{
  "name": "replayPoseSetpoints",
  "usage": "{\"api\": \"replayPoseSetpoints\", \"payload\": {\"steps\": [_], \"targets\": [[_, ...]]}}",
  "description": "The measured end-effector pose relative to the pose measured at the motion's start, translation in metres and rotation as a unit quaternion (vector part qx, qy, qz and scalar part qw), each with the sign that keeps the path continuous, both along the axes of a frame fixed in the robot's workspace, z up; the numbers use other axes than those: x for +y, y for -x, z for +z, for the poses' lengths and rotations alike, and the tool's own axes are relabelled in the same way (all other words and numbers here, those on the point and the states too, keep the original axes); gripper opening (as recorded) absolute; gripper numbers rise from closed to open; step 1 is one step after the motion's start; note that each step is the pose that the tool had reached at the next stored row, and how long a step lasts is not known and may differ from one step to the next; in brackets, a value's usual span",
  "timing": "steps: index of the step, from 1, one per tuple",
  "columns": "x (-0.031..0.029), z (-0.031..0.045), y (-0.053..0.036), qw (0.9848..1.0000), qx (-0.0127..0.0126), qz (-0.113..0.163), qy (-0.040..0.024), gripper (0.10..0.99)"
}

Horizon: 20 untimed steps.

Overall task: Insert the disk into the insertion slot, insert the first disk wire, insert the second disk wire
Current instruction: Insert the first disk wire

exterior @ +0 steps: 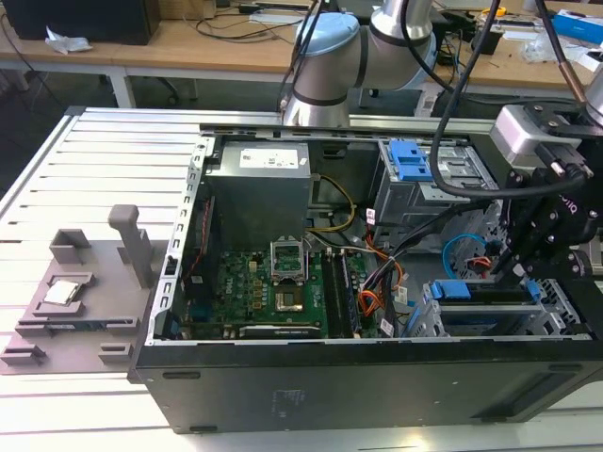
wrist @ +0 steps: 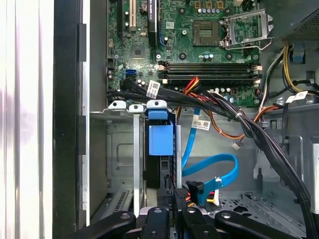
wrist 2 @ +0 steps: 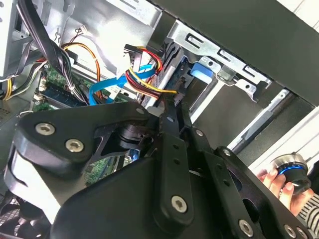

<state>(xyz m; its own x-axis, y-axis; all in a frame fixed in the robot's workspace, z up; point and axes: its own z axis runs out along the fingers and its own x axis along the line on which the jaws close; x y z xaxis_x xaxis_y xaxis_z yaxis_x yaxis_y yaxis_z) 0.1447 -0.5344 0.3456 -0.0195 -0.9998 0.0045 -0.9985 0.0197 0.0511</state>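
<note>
Drive: the disk point(wrist: 160, 139), a hard drive in a blue carrier, stands on edge, seated inside the insertion slot point(wrist: 119, 149), with its blue tab at the slot's mouth.
Arm end: the gripper point(wrist 2: 172, 103) sits just beside the insertion slot at the drive's exposed edge. Its jaws are drawn almost together and, as best the second wrist view shows, pinch the plug end of the first disk wire point(wrist 2: 144, 79).
Blue cable: the second disk wire point(wrist: 219, 167) loops loose just beside the insertion slot.
Handling: both wires look light and floppy. Their plugs look small and stiff, probably with delicate contacts, so hold the plug body, not the strands.
Edges: the slot's sheet-metal walls look thin and could snag insulation.
Room: a thick black cable harness point(wrist: 269, 149) crosses near the slot, and the motherboard point(wrist: 199, 50) lies beyond it, so clearance looks tight.
</note>
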Motion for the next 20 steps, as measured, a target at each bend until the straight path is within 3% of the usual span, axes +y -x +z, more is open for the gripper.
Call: {"api": "replayPoseSetpoints", "payload": {"steps": [17, 19, 20], "targets": [[0.0, -0.0094, -0.0031, 1.0, 0.0, 0.001, 0.0001, 0.165], [0.0, -0.0102, -0.0033, 1.0, 0.0, 0.001, -0.0006, 0.176], [0.0, -0.0096, -0.0033, 1.0, 0.0, 0.001, 0.0, 0.239]]}}
